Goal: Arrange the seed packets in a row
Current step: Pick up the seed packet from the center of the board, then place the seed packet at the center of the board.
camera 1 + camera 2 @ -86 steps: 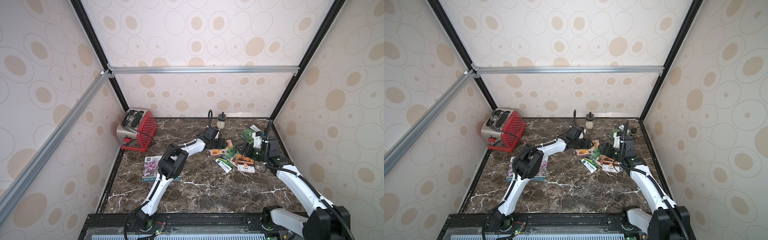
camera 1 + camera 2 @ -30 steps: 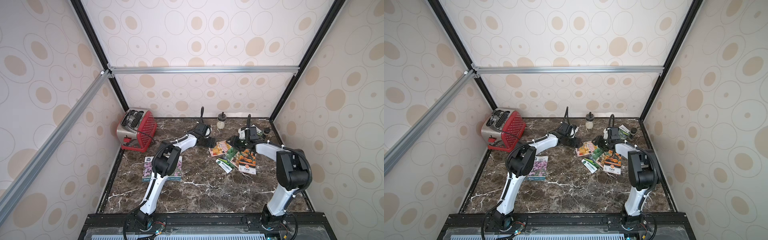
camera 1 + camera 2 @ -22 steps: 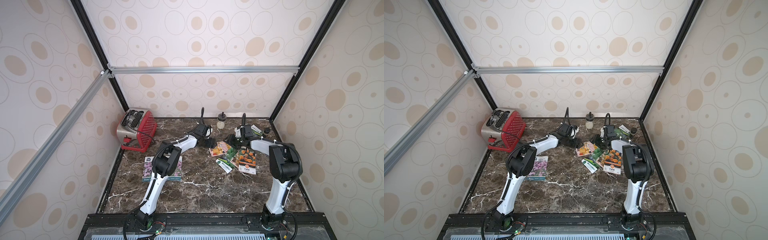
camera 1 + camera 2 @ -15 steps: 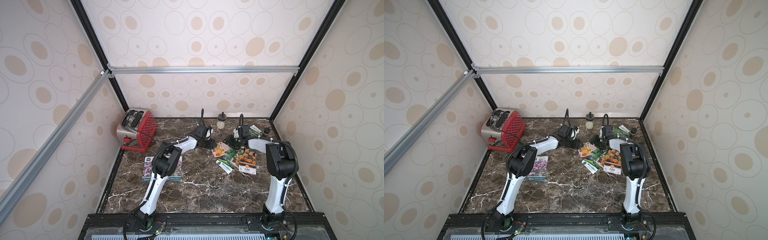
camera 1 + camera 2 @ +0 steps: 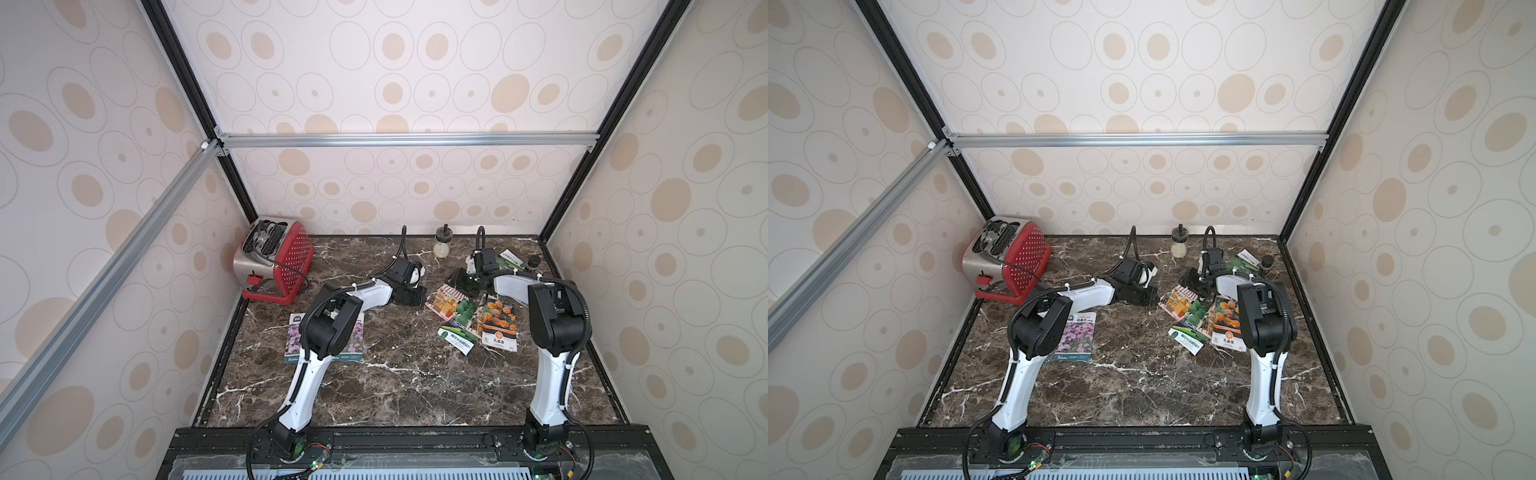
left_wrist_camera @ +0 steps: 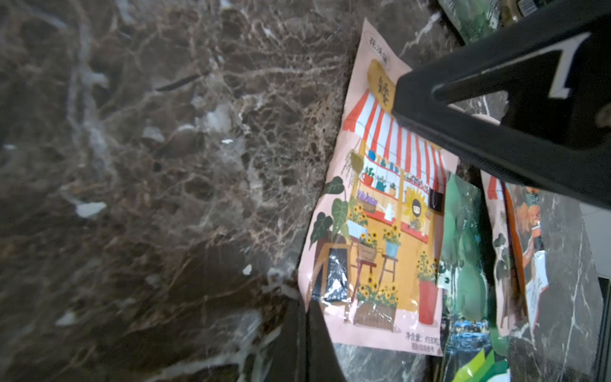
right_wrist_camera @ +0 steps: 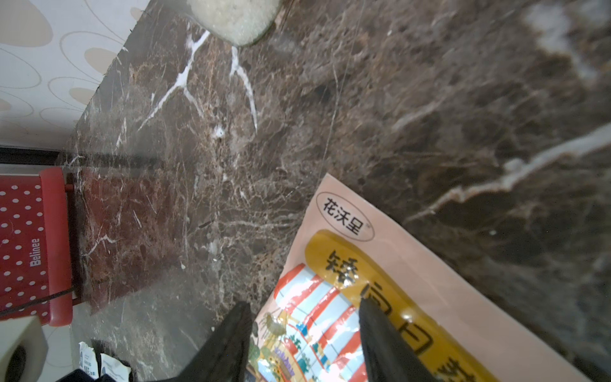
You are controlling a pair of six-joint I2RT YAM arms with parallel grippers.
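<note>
A pink-orange shopfront seed packet (image 5: 444, 300) (image 5: 1177, 301) lies flat at the left end of an overlapping pile of seed packets. My left gripper (image 5: 423, 298) (image 6: 305, 317) is shut on its near corner (image 6: 380, 231). My right gripper (image 5: 458, 287) (image 7: 304, 307) stands open, its fingers (image 7: 238, 330) astride the packet's title end (image 7: 380, 258). An orange marigold packet (image 5: 498, 322) and green packets (image 5: 456, 338) overlap in the pile. A purple-flower packet (image 5: 1077, 336) lies apart at the left, partly under my left arm.
A red toaster (image 5: 272, 259) stands in the back left corner. A small jar of pale grains (image 5: 441, 245) is at the back wall. A dark-lidded jar (image 5: 533, 262) and another green packet (image 5: 509, 262) sit at the back right.
My left gripper has closed on the shopfront packet's corner. My right arm swung to the back, bringing its open gripper leftward over that packet's top end.
</note>
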